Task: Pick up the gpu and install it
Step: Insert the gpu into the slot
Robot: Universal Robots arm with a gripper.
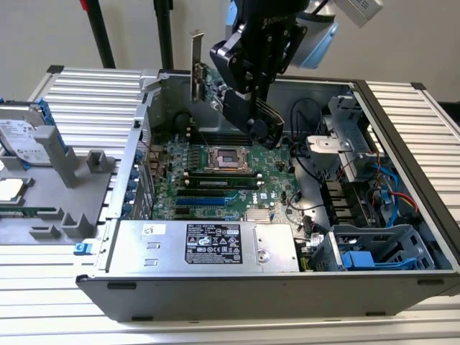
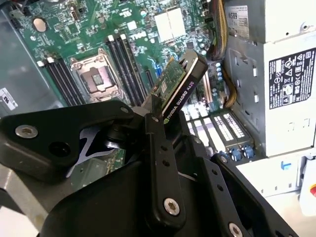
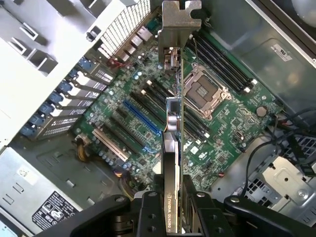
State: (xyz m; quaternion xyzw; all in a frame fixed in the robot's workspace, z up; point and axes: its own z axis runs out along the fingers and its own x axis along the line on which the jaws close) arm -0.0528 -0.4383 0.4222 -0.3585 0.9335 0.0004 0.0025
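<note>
Exterior view: the gripper point(image 1: 243, 86) hung over the open computer case point(image 1: 251, 291), upper middle of the frame, clamped on the gpu point(image 1: 208, 80). The gpu sat tilted, its silver bracket point(image 1: 195, 61) toward the exterior view's left, above the motherboard point(image 1: 215, 176) and not seated. We logged a hard drive point(image 1: 21, 136) outside the case, far on the exterior view's left.

Second wrist view: fingers point(image 2: 158, 163) pinched the gpu point(image 2: 180, 81) along its edge, black cooler face showing.

First wrist view: we saw the gpu point(image 3: 173, 123) edge-on, bracket at the far end, over the expansion slots point(image 3: 140, 118), beside the CPU socket point(image 3: 205, 91).
</note>
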